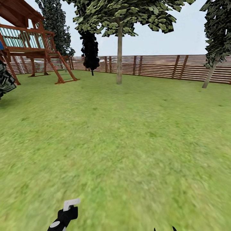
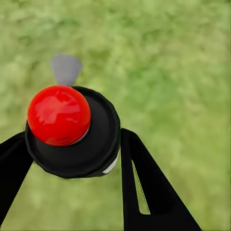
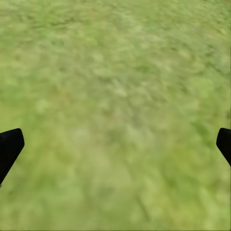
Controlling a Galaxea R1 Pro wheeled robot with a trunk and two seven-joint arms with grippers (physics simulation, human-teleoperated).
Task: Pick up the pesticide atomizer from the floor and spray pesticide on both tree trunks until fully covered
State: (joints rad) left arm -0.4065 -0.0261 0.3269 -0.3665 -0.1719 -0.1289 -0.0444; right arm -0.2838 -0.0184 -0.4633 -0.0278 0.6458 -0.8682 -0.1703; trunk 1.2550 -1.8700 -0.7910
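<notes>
- Left hand (image 2: pixel 72 159) pinching the pesticide atomizer (image 2: pixel 72 132): dark fingers (image 2: pixel 149 187) pressed against both sides of the black round body, red button on top, pale grey nozzle pointing out over the grass.
- Same atomizer (image 1: pixel 68 210) low at the near edge of the head view, white part uppermost, carried above the lawn (image 1: pixel 128 144).
- Right hand (image 3: pixel 115 144) spread wide, holding nothing, fingertips far apart over bare grass.
- Likely step in hand: carrying the sprayer toward the first of the trees (image 1: pixel 119 19); its tree trunk (image 1: pixel 119 57) straight ahead, well apart, just before the wooden fence (image 1: pixel 160 65).
- Second tree trunk (image 1: pixel 210 75) leaning, far to the right near the fence.
- No white specks of pesticide seen on either trunk; spraying judged not yet begun.
- To do it well: keep the pinch firm and the nozzle level, drive up close before aiming, square the nozzle to the bark, then sweep bottom to top.
- Open room: wide lawn ahead, nothing lying between robot and middle trunk.
- Edges to mind: red-brown play structure (image 1: pixel 35 48) at far left, fence behind both trunks, dark foliage at the left border.
</notes>
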